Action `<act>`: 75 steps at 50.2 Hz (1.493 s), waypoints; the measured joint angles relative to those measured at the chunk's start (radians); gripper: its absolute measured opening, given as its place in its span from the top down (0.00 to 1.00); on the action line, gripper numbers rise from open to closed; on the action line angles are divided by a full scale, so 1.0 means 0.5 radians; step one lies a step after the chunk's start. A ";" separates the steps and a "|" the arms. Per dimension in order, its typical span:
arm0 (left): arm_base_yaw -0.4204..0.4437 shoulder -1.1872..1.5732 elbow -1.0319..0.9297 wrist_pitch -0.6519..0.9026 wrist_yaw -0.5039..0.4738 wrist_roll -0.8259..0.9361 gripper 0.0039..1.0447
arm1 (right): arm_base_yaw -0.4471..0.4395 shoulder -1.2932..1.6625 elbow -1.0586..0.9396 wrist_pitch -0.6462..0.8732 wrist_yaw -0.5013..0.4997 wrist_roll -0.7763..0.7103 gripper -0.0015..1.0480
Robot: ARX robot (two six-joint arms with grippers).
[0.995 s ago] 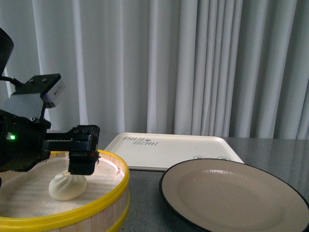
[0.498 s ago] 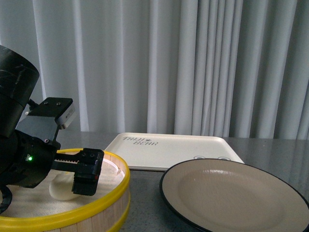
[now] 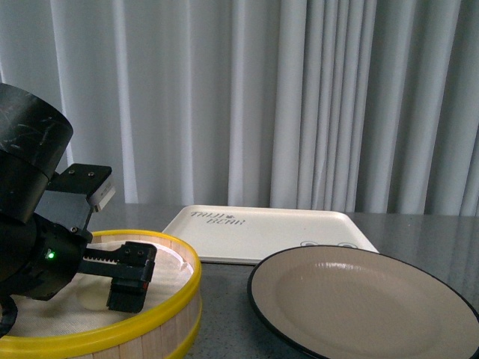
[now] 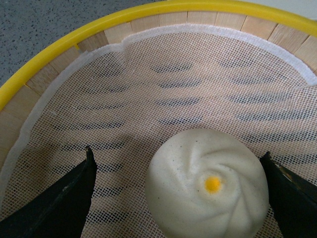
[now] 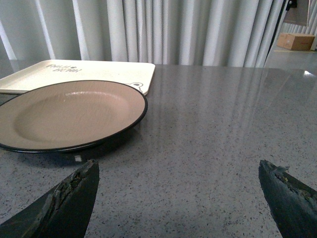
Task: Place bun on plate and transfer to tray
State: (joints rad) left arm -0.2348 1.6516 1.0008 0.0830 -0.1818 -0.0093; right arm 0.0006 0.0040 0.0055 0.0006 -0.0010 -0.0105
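The bun [image 4: 208, 191], cream-white with a pleated top and a yellow dot, sits on the mesh liner inside the steamer basket. My left gripper [image 4: 177, 151] is open and low in the basket, one finger on each side of the bun, the right one up against it. In the front view the left gripper [image 3: 120, 292] and arm hide most of the bun. The taupe plate [image 3: 359, 299] with a black rim lies empty at the front right. The cream tray [image 3: 269, 232] lies behind it. My right gripper [image 5: 178, 162] is open and empty over grey table, beside the plate [image 5: 64, 114].
The yellow-rimmed bamboo steamer basket [image 3: 176, 295] stands at the front left, close to the plate's left edge. The tray [image 5: 79, 74] touches the plate's far side. Grey curtains hang behind the table. Grey tabletop [image 5: 213, 124] stretches beside the plate.
My left gripper has dropped into the basket and now straddles the bun. The bun, plain in the front view a second ago, is now mostly hidden behind the arm.
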 joint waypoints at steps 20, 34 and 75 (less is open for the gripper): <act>-0.070 -0.123 -0.002 0.011 0.080 -0.114 0.72 | 0.000 -0.001 0.000 0.000 -0.001 0.000 0.08; -0.255 -0.359 -0.011 0.151 0.379 -0.145 0.95 | 0.000 0.000 0.000 0.000 -0.001 0.000 0.08; -0.953 0.369 0.606 0.064 0.542 0.180 0.95 | 0.000 0.000 0.000 0.000 -0.001 0.000 0.08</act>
State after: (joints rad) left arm -0.7113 1.8362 1.3037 0.1150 0.0895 0.0807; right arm 0.0006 0.0040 0.0055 0.0006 -0.0013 -0.0105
